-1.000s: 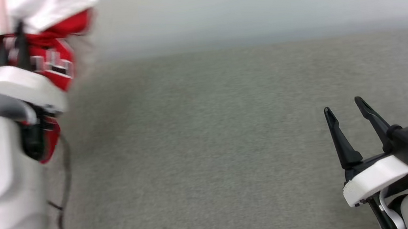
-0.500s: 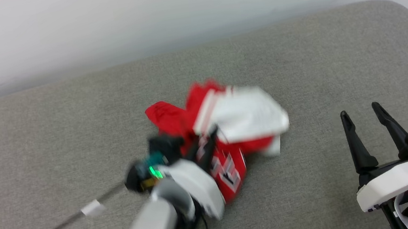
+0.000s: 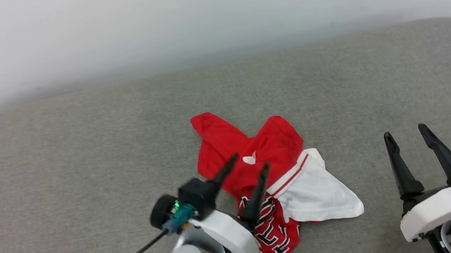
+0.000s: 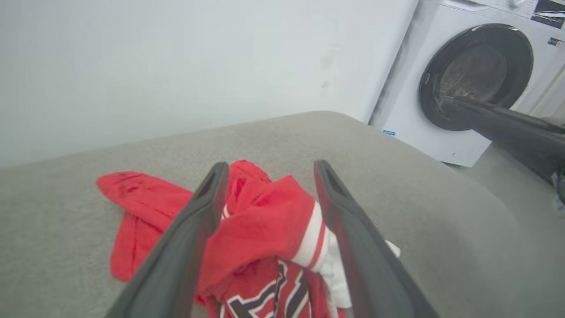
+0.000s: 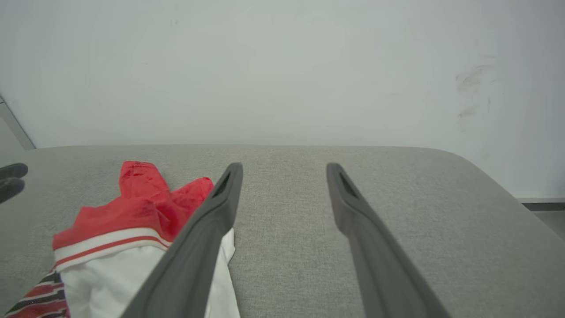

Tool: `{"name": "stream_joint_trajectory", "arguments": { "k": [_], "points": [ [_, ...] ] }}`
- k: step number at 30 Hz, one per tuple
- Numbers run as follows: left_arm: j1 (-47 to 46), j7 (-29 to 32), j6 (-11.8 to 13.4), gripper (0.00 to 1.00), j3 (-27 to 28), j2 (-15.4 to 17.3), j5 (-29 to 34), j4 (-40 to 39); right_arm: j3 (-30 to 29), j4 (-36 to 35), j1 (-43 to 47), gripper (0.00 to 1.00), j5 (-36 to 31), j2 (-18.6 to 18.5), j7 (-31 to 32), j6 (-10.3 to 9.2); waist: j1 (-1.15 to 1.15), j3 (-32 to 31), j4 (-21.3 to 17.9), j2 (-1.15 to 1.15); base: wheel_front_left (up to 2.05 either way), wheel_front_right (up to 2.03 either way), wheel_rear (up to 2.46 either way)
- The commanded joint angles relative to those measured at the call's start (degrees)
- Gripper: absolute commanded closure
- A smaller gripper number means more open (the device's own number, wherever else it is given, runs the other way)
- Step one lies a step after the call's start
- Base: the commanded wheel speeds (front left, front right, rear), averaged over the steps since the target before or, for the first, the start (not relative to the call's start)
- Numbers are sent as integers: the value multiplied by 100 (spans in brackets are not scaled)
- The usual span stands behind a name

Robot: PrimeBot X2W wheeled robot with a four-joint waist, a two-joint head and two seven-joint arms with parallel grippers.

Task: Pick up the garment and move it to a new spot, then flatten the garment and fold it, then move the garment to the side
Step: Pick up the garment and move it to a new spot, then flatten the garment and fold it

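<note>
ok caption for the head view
Open left gripper over the crumpled garment on grey cushion; right gripper open, apart.

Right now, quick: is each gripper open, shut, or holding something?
Left gripper: open, fingers spread above the garment, not clamped on it.
Right gripper: open, empty, over the grey cushion.

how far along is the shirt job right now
Moving looks done: the shirt lies crumpled on the grey cushion, held by nothing. In hand: the left gripper hangs open right over the heap; the right gripper stands open to the side, apart from the cloth. Left: flattening, folding and setting it aside; the sleeve and chest print are bunched together.
</note>
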Motion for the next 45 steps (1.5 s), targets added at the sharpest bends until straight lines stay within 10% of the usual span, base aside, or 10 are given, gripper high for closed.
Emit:
{"name": "stream_joint_trajectory", "arguments": {
  "k": [1,16,35,45],
  "points": [
    [-40,-52,74,0,61,52,41,-75,-8,-6,79,0,-41,5,13,-2,0,-163,157,0,0,0,0],
    [917,-218,1289,0,1536,941,-26,-912,-181,-303,557,0,-85,4,274,-2,0,-521,519,0,0,0,0],
    [1236,100,1434,0,1477,1276,19,-1440,-370,-314,739,0,123,2,598,-3,0,-511,565,0,0,0,0],
    [1095,59,1429,0,1364,1222,75,-1545,22,-37,372,0,286,-287,2747,-3,0,-254,777,0,0,0,0]
  ]
}}
